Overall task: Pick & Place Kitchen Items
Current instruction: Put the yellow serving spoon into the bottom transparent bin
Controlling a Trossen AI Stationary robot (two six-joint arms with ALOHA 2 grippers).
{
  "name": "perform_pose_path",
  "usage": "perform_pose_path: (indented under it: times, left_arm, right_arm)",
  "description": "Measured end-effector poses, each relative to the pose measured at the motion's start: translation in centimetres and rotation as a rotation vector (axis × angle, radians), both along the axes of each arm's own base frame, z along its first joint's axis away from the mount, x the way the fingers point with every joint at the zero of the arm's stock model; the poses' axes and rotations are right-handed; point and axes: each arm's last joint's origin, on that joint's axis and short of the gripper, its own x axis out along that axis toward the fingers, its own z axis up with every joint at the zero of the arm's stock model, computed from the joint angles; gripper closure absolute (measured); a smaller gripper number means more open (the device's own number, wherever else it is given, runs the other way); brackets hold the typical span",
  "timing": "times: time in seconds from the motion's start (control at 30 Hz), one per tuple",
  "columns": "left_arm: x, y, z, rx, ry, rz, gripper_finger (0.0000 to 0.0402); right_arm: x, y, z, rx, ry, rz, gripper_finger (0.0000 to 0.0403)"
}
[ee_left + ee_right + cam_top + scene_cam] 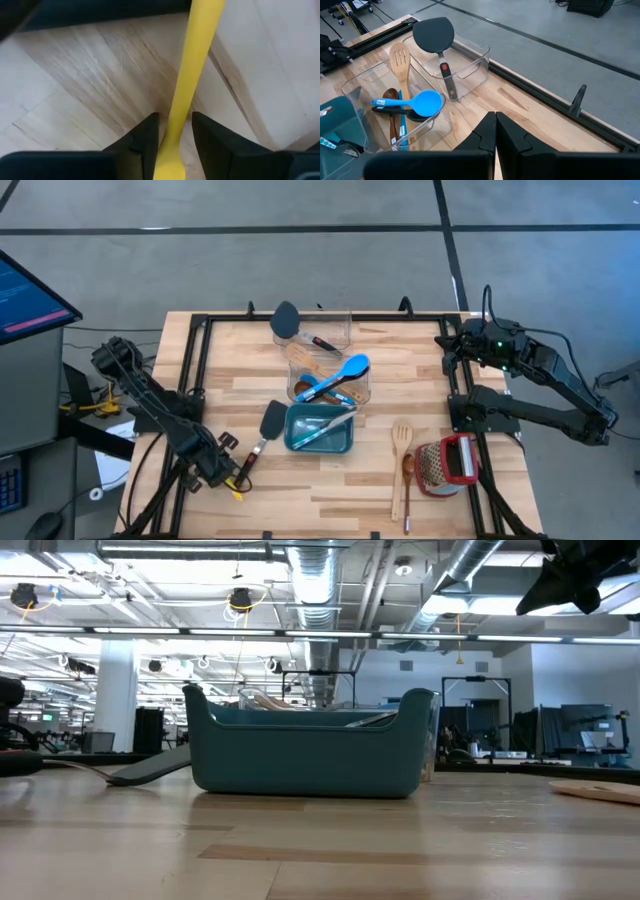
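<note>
floor: grey concrete [300,260] with dark seams | ceiling: exposed silver ducts [320,585], strip lights [200,632] | column: white [117,690] | monitor [25,295] beside wooden counter [240,370]

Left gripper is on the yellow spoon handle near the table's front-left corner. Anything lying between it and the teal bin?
Yes: the black spatula lies on the table between the left gripper, whose fingers flank the yellow spoon, and the teal bin.

fingers [496,131] together | blue spoon [415,103] in clear bin [437,127]
</note>
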Motion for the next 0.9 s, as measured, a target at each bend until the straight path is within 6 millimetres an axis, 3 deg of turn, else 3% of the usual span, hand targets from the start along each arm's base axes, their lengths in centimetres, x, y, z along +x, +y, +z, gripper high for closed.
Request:
perform_pose_path:
  times: [0.4, 0.63, 0.9]
  left_arm:
    - [0.0, 0.1, 0.2, -0.009, -0.005, 0.009, 0.0390]
    - [0.1, -0.3, 1.6, -0.028, 0.012, 0.002, 0.0394]
    - [0.8, -1.0, 4.5, -0.021, 0.058, -0.016, 0.0394]
  right_arm:
    - [0.0, 0.0, 0.0, 0.000, 0.000, -0.001, 0.0403]
    - [0.0, 0.0, 0.0, 0.000, 0.000, -0.001, 0.0403]
    - [0.0, 0.0, 0.0, 0.000, 0.000, -0.001, 0.0403]
